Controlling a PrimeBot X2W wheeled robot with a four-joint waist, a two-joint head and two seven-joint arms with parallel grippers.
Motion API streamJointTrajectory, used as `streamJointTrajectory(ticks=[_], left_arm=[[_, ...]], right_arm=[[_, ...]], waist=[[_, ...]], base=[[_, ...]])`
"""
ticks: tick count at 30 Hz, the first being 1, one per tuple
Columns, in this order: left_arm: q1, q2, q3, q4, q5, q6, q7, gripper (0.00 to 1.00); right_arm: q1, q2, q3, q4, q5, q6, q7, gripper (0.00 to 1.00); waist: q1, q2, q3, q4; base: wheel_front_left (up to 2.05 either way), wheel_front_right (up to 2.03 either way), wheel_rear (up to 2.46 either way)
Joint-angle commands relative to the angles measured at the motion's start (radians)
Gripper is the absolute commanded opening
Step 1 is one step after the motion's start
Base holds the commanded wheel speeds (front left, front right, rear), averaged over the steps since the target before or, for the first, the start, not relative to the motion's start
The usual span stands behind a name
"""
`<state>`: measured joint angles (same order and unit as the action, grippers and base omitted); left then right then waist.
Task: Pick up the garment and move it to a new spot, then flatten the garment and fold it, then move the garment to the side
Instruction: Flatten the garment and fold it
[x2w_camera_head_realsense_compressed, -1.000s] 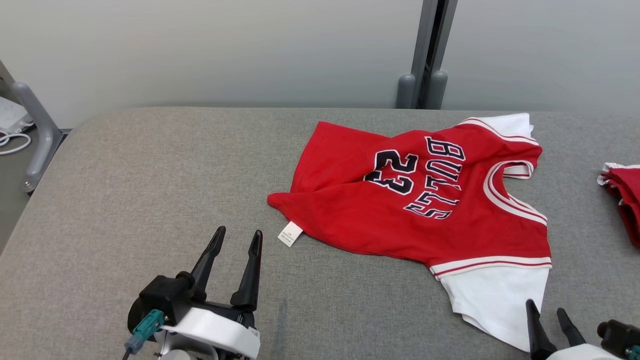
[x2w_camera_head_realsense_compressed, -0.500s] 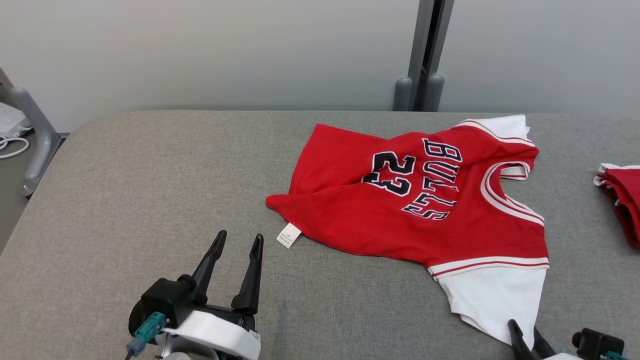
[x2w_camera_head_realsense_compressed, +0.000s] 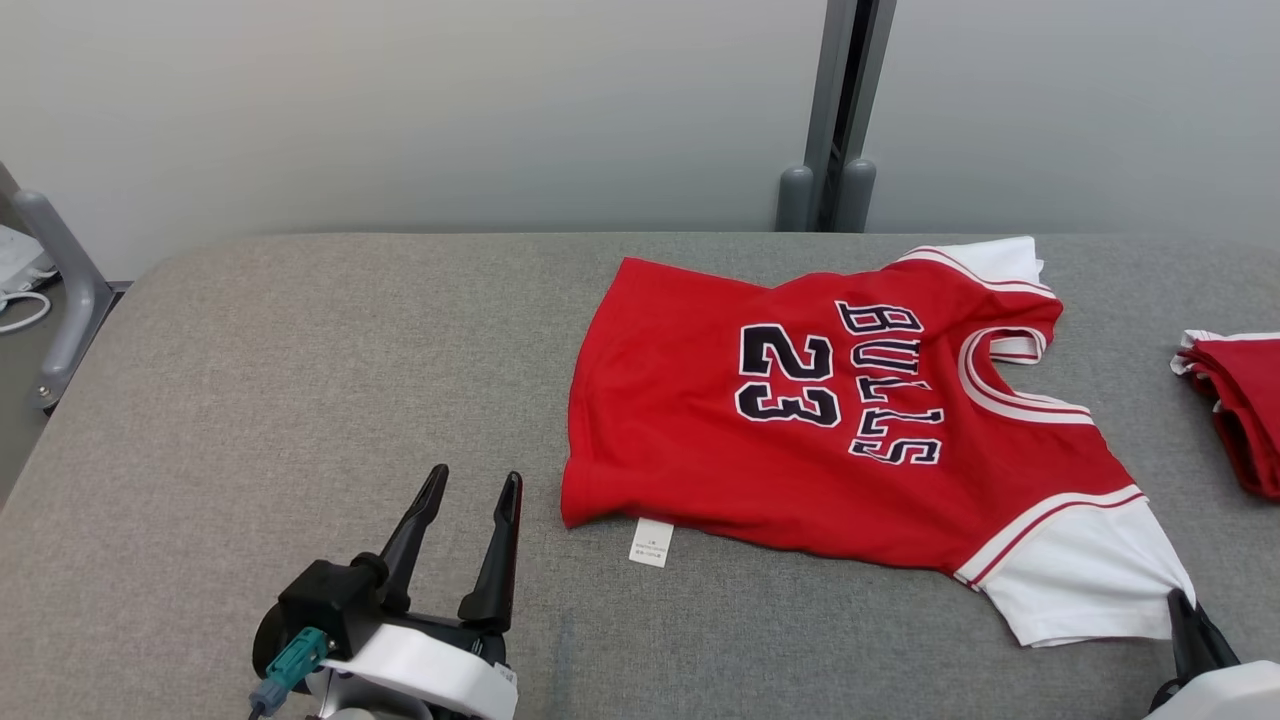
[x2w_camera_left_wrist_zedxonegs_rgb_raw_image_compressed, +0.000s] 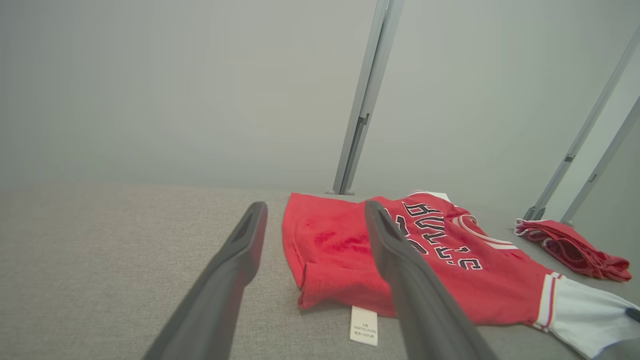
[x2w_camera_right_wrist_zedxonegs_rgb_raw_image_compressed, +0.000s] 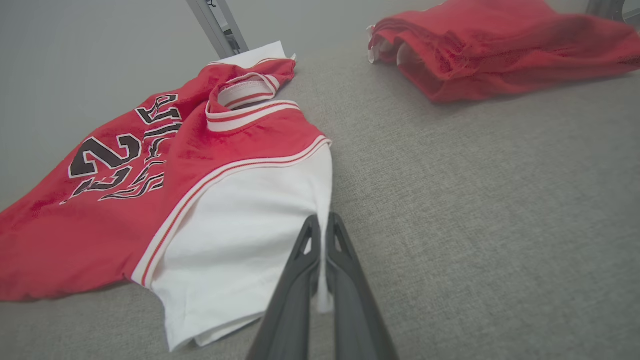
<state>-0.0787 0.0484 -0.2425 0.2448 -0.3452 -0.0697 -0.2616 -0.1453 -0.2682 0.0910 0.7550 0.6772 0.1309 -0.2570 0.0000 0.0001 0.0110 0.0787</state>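
The shirt (x2w_camera_head_realsense_compressed: 800, 420) is pinched at its sleeve by the right gripper (x2w_camera_right_wrist_zedxonegs_rgb_raw_image_compressed: 323, 220); the left gripper (x2w_camera_head_realsense_compressed: 472, 488) is held open. The shirt is not folded yet.

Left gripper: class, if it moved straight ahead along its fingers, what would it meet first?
Depth is unclear, so it can't be told what the open fingers of the left gripper would meet first.

the red garment (x2w_camera_head_realsense_compressed: 690, 440) carries dark, white-edged lettering "bulls" (x2w_camera_head_realsense_compressed: 893, 385) with the number "23" (x2w_camera_head_realsense_compressed: 788, 376) beside it. a white tag (x2w_camera_head_realsense_compressed: 651, 541) at its hem, toward the table's (x2w_camera_head_realsense_compressed: 300, 400) near edge, bears print too small to read.
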Motion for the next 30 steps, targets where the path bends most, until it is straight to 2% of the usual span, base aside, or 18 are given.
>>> streamJointTrajectory(ticks=[1, 3, 4, 5, 6, 13, 16, 22, 26, 30], left_arm=[[0.007, 0.004, 0.001, -0.001, -0.004, -0.002, -0.003, 1.0], [0.009, 0.004, -0.002, 0.001, -0.005, -0.002, -0.003, 1.0], [0.01, 0.004, -0.002, 0.001, -0.005, -0.002, -0.003, 1.0], [0.011, 0.004, -0.003, 0.001, -0.005, -0.003, -0.003, 1.0], [0.012, 0.004, -0.004, 0.003, -0.005, -0.004, -0.003, 1.0], [0.015, 0.004, -0.006, 0.006, 0.001, -0.008, -0.003, 1.0], [0.017, 0.004, -0.003, 0.007, 0.007, -0.01, -0.003, 1.0], [0.009, 0.004, 0.001, 0.008, 0.012, -0.01, -0.003, 1.0], [0.001, 0.004, -0.009, 0.024, 0.01, -0.012, -0.003, 1.0], [-0.031, 0.004, -0.064, 0.129, 0.035, -0.028, -0.003, 1.0]], right_arm=[[-0.005, -0.004, -0.008, 0.006, -0.008, 0.0, -0.007, 0.0], [-0.003, -0.004, -0.021, 0.019, -0.008, 0.0, -0.005, 0.0], [-0.003, 0.0, -0.02, 0.023, -0.004, 0.0, 0.001, 0.05], [-0.003, 0.003, -0.015, 0.026, -0.005, 0.0, 0.009, 0.79], [-0.004, 0.008, -0.012, 0.027, -0.001, 0.0, 0.012, 1.0], [-0.023, 0.004, 0.006, -0.005, -0.042, 0.0, -0.002, 1.0], [-0.035, 0.002, 0.009, -0.076, -0.074, 0.0, -0.008, 1.0], [0.003, 0.03, -0.003, -0.305, -0.153, 0.0, -0.009, 1.0], [0.029, 0.052, -0.013, -0.366, -0.175, 0.0, -0.009, 1.0], [0.037, 0.059, -0.017, -0.391, -0.18, 0.0, -0.009, 1.0]], waist=[[0.0, -0.0001, -0.003, -0.003], [0.0, -0.0001, -0.009, -0.008], [0.0, -0.0001, -0.01, -0.009], [0.0, -0.0001, -0.011, -0.01], [0.0, -0.0001, -0.012, -0.011], [0.0, -0.0001, -0.018, -0.013], [0.0, -0.0001, -0.021, -0.015], [0.0, -0.0001, -0.015, -0.016], [0.0, -0.0001, -0.005, -0.018], [0.0, -0.0001, 0.023, -0.031]], base=[[0.0, 0.0, 0.0], [0.0, 0.0, 0.0], [0.0, 0.0, 0.0], [0.0, 0.0, 0.0], [0.0, 0.0, 0.0], [0.0, 0.0, 0.0], [0.0, 0.0, 0.0], [0.0, 0.0, 0.0], [0.0, 0.0, 0.0], [0.0, 0.0, 0.0]])
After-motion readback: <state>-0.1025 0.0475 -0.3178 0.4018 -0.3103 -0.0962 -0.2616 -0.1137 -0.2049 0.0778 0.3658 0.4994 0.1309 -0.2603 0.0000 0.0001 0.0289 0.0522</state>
